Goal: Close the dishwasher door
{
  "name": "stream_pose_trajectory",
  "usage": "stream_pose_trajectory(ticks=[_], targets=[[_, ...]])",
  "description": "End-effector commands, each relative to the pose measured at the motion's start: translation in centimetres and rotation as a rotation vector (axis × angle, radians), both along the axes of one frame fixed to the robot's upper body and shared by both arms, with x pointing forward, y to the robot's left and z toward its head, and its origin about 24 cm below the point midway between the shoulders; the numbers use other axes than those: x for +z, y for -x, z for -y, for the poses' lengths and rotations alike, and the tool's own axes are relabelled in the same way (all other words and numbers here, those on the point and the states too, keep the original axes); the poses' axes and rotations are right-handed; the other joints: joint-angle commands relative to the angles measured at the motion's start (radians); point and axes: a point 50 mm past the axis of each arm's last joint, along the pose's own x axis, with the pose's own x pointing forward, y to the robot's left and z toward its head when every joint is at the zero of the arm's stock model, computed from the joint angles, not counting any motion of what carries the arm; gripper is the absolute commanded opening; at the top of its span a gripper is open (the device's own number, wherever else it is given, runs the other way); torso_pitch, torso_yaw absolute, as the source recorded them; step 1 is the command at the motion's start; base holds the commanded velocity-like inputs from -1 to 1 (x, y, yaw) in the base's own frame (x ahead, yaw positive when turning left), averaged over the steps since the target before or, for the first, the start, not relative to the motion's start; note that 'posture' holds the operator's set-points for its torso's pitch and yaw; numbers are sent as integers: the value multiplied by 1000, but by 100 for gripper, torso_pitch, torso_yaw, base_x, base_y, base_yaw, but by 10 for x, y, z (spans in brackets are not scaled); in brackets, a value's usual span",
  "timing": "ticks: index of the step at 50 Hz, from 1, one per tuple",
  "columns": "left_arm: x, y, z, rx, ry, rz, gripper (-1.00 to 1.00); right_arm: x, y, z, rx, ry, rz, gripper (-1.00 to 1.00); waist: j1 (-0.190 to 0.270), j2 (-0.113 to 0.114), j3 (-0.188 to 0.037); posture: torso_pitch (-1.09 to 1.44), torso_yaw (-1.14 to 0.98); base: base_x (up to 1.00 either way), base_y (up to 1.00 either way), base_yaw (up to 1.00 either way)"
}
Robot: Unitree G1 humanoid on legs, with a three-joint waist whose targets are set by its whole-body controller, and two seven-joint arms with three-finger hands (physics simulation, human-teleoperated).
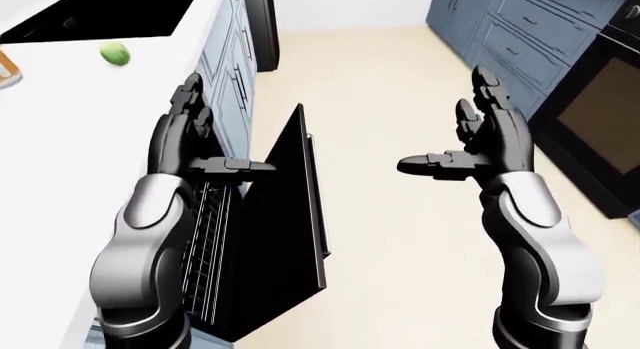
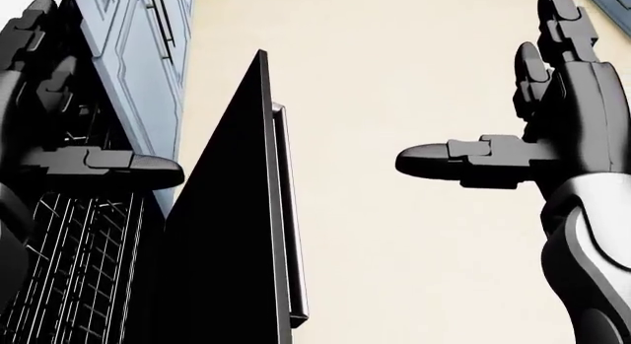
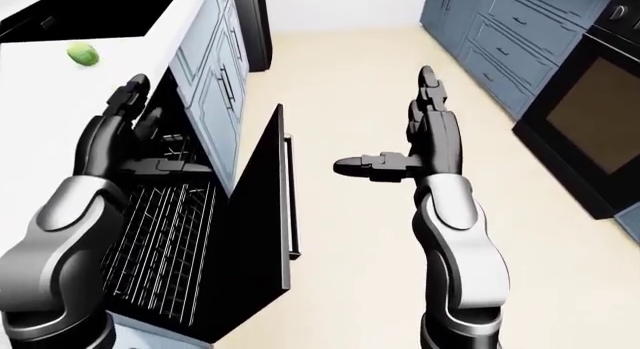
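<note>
The black dishwasher door (image 1: 285, 214) stands partly open, tilted out from the blue cabinet row, with its bar handle (image 1: 318, 206) on the floor side. The wire rack (image 3: 165, 244) shows inside the opening. My left hand (image 1: 225, 128) is open above the rack, on the inner side of the door, thumb pointing toward the door's top edge without touching it. My right hand (image 1: 445, 124) is open over the floor to the right of the door, well apart from it, with its thumb (image 2: 419, 159) pointing left at the handle side.
A white counter (image 1: 60, 139) with a green lime (image 1: 115, 54) and a dark cooktop (image 1: 90, 15) runs along the left. Blue cabinets (image 1: 540, 34) and a black oven (image 1: 600, 116) line the right. Beige floor (image 1: 390, 236) lies between.
</note>
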Motion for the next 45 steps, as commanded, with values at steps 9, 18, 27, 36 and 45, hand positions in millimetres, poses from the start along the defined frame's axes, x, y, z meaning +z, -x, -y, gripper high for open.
stream_pose_trajectory(ticks=[9,18,27,36,45], targets=[[15,3,1,-3,-14,82,100,14,3,0,1,10,83,100,1,1,5,35,0,0,0,0],[12,1,1,-4,-17,67,100,15,3,0,-2,9,85,100,2,2,32,44,0,0,0,0],[10,1,1,-4,-21,60,100,15,4,0,-1,10,84,100,2,1,54,53,0,0,0,0],[9,0,1,-3,-21,51,100,13,2,0,0,10,81,100,2,1,72,62,0,0,0,0],[6,-2,1,-5,-24,43,100,13,2,-1,0,11,80,100,3,1,87,71,0,0,0,0]])
